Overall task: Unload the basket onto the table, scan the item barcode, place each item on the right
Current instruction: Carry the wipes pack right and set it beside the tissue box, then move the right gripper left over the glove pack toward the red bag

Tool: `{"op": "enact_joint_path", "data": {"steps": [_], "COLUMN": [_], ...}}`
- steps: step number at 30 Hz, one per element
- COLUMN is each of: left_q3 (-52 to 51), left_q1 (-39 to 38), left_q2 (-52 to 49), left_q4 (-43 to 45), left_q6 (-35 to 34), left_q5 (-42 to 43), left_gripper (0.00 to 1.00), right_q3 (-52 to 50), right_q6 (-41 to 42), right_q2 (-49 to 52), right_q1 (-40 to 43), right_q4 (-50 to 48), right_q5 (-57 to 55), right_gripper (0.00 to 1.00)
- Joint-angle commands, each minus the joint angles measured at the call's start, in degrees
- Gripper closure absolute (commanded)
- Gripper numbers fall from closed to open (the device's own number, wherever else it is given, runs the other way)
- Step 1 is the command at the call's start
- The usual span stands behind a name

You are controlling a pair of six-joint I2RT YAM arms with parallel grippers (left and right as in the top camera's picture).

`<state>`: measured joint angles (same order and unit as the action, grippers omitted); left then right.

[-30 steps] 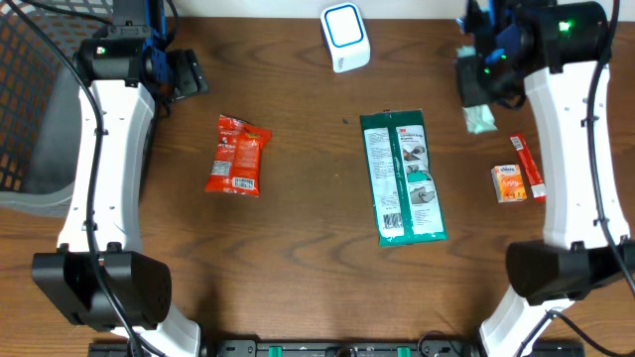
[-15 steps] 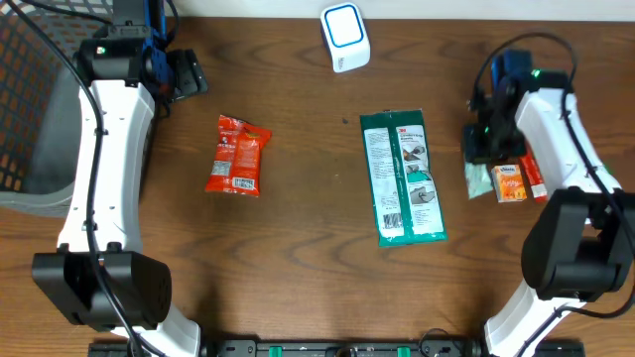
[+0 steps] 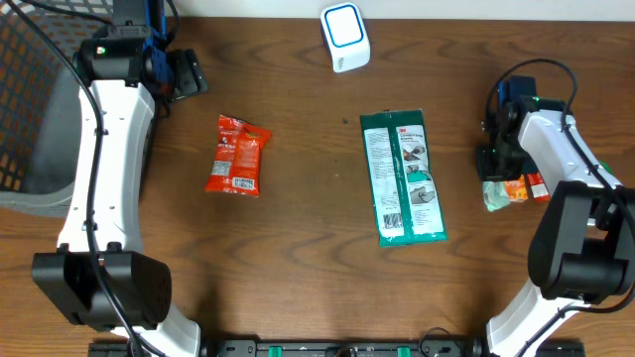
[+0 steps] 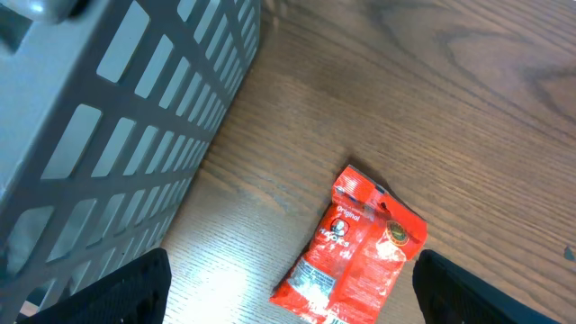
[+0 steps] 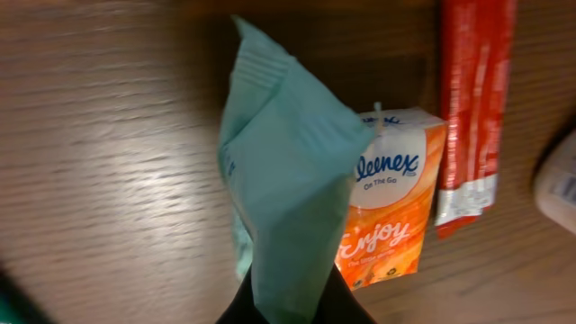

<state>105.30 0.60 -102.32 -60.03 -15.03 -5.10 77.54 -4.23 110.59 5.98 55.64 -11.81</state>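
My right gripper (image 3: 495, 169) is shut on a pale teal packet (image 3: 493, 196) at the right side of the table. In the right wrist view the teal packet (image 5: 288, 180) stands up from my right gripper (image 5: 290, 308) and hangs just over the wood, partly covering an orange Kleenex pack (image 5: 396, 207). The white and blue scanner (image 3: 344, 36) stands at the back centre, far from the packet. My left gripper (image 3: 185, 73) stays open at the back left; in its wrist view my left gripper (image 4: 301, 290) is above a red snack packet (image 4: 355, 247).
A long green 3M packet (image 3: 404, 178) lies mid-table and the red snack packet (image 3: 238, 156) lies to its left. A red stick pack (image 5: 472, 108) lies next to the Kleenex pack (image 3: 514, 188). A grey basket (image 3: 30, 109) fills the left edge.
My right arm has swung from the back right toward the front, carrying the teal packet down to the Kleenex pack. The left arm has not moved.
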Motion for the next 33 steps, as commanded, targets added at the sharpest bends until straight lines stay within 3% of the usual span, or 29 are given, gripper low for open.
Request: {"op": "enact_joint_path", "data": {"steps": [1, 4, 5, 6, 7, 10, 15, 17, 22, 30, 33], "left_q3": [-0.2, -0.2, -0.2, -0.2, -0.2, -0.2, -0.2, -0.2, -0.2, -0.2, -0.2], "left_q1": [0.0, 0.0, 0.0, 0.0, 0.0, 0.0, 0.0, 0.0, 0.0, 0.0, 0.0], "left_q2": [1.2, 1.2, 1.2, 1.2, 1.2, 1.2, 1.2, 1.2, 1.2, 1.2, 1.2], "left_q4": [-0.2, -0.2, -0.2, -0.2, -0.2, -0.2, -0.2, -0.2, -0.2, -0.2, -0.2], "left_q6": [-0.3, -0.3, -0.3, -0.3, -0.3, -0.3, -0.3, -0.3, -0.3, -0.3, -0.3], "left_q5": [-1.0, -1.0, -1.0, -1.0, -1.0, -1.0, -1.0, -1.0, -1.0, -1.0, -1.0], "left_gripper": [0.14, 0.14, 0.14, 0.14, 0.14, 0.14, 0.14, 0.14, 0.14, 0.14, 0.14], "right_q3": [-1.1, -1.1, -1.1, -1.1, -1.0, -0.1, 4.2, 6.9, 13.0, 15.9, 15.3], "right_q6": [-0.6, -0.6, -0.6, -0.6, -0.6, -0.5, -0.5, -0.5, 0.5, 0.3, 0.3], "right_q2": [0.2, 0.2, 0.2, 0.2, 0.2, 0.2, 0.0, -0.1, -0.1, -0.1, -0.1], "right_q1": [1.7, 2.0, 2.0, 1.9, 1.9, 1.9, 2.0, 2.0, 1.7, -0.2, -1.1], "right_q4": [-0.9, -0.9, -0.9, -1.3, -1.5, -1.2, 1.4, 3.0, 7.5, 9.5, 9.6], "right_q5": [-5.8, -8.5, -8.5, -8.5, -8.5, -8.5, -8.3, -8.3, -5.1, 27.4, 31.6], "right_gripper": [0.99, 0.98, 0.91, 0.74, 0.7, 0.4, 0.28, 0.1, 0.07, 0.04, 0.04]}}
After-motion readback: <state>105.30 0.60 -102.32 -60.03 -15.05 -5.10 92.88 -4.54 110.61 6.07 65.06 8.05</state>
